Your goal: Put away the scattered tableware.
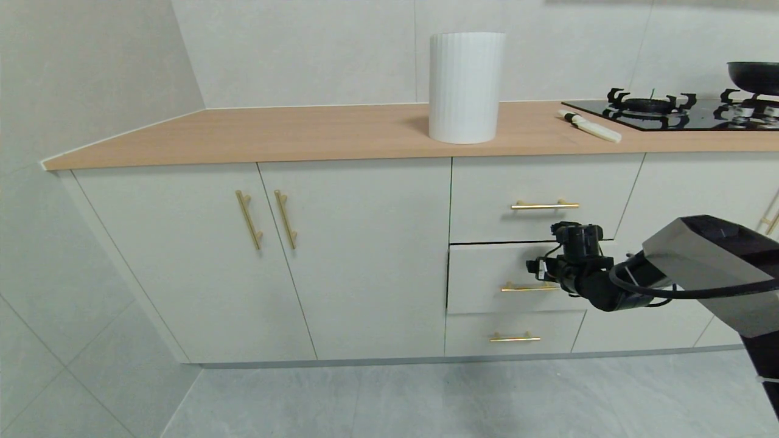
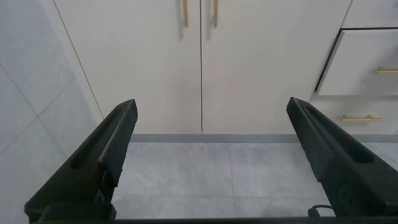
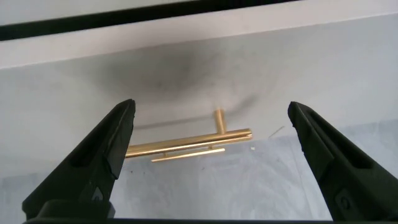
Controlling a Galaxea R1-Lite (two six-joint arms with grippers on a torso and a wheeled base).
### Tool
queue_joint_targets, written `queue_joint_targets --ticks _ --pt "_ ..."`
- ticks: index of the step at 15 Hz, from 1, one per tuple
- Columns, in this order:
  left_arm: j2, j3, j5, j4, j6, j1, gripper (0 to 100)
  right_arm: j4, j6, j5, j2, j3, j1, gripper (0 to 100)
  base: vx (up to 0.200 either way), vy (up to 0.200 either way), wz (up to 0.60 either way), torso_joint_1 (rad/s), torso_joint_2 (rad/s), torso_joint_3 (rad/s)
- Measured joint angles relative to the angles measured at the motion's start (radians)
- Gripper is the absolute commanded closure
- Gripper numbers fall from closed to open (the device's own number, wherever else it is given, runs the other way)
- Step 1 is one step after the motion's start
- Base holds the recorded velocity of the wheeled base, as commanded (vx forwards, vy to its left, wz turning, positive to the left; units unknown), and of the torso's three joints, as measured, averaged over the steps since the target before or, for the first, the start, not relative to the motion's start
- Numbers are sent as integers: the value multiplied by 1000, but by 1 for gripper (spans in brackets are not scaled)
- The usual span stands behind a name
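Step in hand: closing a drawer. My right gripper [image 3: 211, 109], fingers spread, faces the handle [image 3: 186, 144] of the slightly ajar middle drawer [image 1: 487, 267]. Left gripper [image 2: 211, 109] spread, empty. Utensil [image 1: 590, 126] lies on the counter [image 1: 274, 134] beside the stove [image 1: 675, 112]. Next, I judge: push the drawer shut.

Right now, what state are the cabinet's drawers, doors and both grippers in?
Middle white drawer with brass handle: pulled slightly out.
Top white drawer: shut.
Bottom white drawer: shut.
White double cupboard doors: shut.
Right gripper: open, at the middle drawer's handle.
Left gripper: open, holding nothing.
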Motion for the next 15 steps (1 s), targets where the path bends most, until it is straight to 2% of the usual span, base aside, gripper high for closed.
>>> queue_joint_targets --ticks 9,15 --pt "0 0 0 0 0 0 0 -1 21 -4 48 -60 -11 0 0 0 0 0 0 0" --pt "0 0 -1 0 0 0 0 10 64 -2 93 -154 -31 0 0 0 0 0 0 0"
